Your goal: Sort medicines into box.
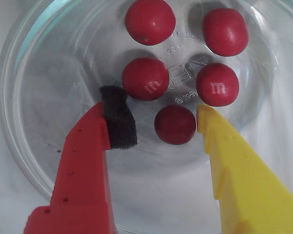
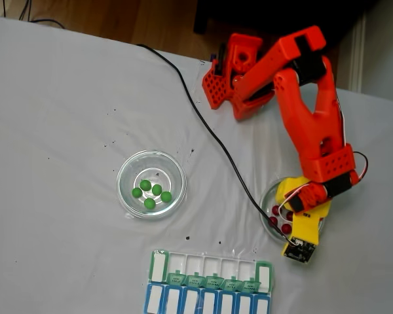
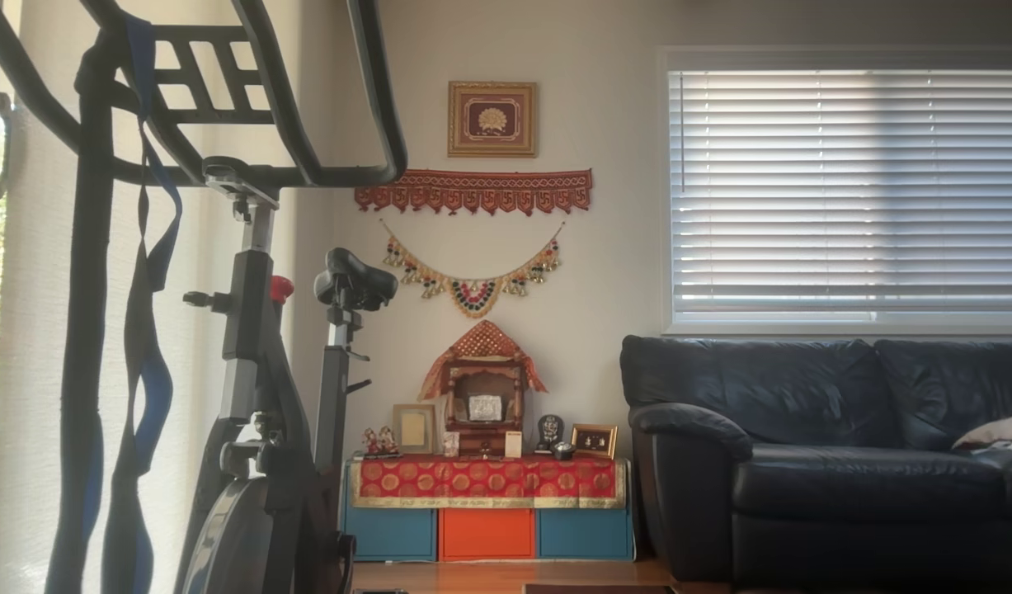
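Across the white-covered worktop [image 2: 65, 118] a black cable [image 2: 203, 121] is seen running from the far edge toward the right-hand glass dish [image 2: 267, 201], passing between the two dishes. Small dark specks are scattered on the cloth near the left glass dish [image 2: 126, 178]. The orange arm [image 2: 311, 124] is bent over the right-hand dish and covers most of it in the fixed view.

The jaws are held open inside that dish: in the wrist view a red finger with a black foam pad [image 1: 118, 119] is seen at left and a yellow finger [image 1: 229, 161] at right, with the gripper [image 1: 158, 114] gap unclosed. One dark red ball [image 1: 175, 125] lies between the two tips, not clamped; whether the yellow tip touches it cannot be told. Four further dark red balls [image 1: 145, 78] lie just beyond it on the dish floor, two of them marked with a white "m".

Five green balls [image 2: 150, 192] are held in the left dish, clustered near its centre, well apart from the arm.

The box [image 2: 209, 269], a green row of compartments with white ends, lies at the near edge of the worktop, its lids appearing raised; no balls can be made out in it. A blue row [image 2: 206, 302] adjoins it on the near side.

In the other view an exercise bike [image 3: 250, 371], a dark sofa [image 3: 827, 445] and a blinded window [image 3: 852, 190] are recorded.
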You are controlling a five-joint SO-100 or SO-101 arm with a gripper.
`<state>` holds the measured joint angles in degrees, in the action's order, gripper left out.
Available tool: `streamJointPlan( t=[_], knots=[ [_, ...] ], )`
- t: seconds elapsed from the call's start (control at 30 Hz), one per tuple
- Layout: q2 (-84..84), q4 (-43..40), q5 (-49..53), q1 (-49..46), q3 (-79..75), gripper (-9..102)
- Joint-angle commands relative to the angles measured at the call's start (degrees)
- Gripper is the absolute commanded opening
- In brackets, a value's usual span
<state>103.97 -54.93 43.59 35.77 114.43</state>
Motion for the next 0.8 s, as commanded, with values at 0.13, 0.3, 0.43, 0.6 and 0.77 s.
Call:
streamJointPlan(
  t=[0.13,0.3,0.43,0.6,0.77],
  knots=[
    [1.58,1.93,-0.62,-0.09,0.26,20],
    [0.97,2.29,-0.35,-0.09,0.35,19],
    [0.79,1.67,-0.62,0.53,0.62,19],
    [0.97,-1.49,-2.81,2.02,-0.18,20],
    [1.23,-3.43,-4.92,2.99,-0.62,20]
  ],
)
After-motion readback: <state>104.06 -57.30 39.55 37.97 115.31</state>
